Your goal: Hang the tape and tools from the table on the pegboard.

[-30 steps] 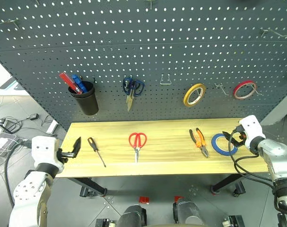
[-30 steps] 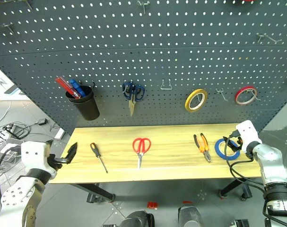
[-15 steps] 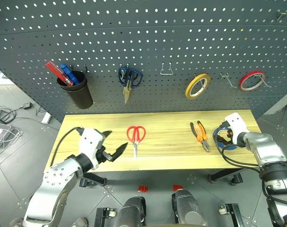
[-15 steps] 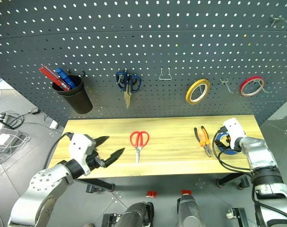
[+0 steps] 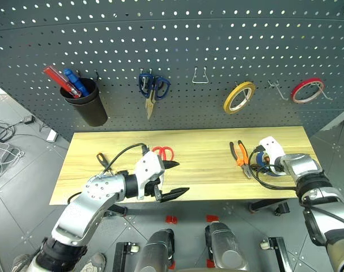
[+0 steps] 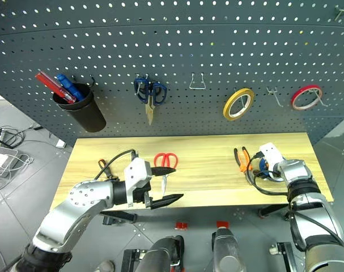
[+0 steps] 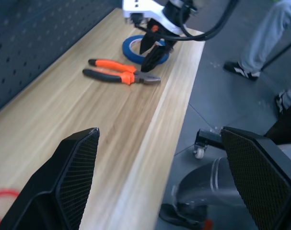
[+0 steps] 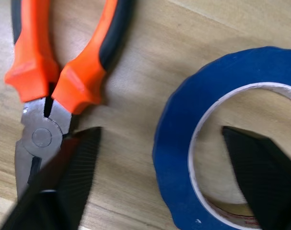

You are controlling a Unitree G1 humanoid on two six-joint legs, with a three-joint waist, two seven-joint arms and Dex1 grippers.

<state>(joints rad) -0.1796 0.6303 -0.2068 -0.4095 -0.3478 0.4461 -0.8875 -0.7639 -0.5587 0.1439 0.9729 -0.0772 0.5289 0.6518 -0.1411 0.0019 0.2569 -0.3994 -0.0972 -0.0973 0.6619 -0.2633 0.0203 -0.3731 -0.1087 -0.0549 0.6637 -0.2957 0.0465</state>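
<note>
Right gripper now sits low on the table, one finger outside the blue tape and one inside its hole; half a second ago it stood higher, so I judge a pinch on the band is starting. From the head view, my left gripper has swung inward, spread wide and empty, near the red scissors. Through the left wrist view, the pliers lie beside the tape. Nothing new hangs on the pegboard.

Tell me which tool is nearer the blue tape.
Right. The right tool straddles the blue tape's band, one finger inside the ring, one outside. The left tool hangs by the red scissors, far along the table.
</note>
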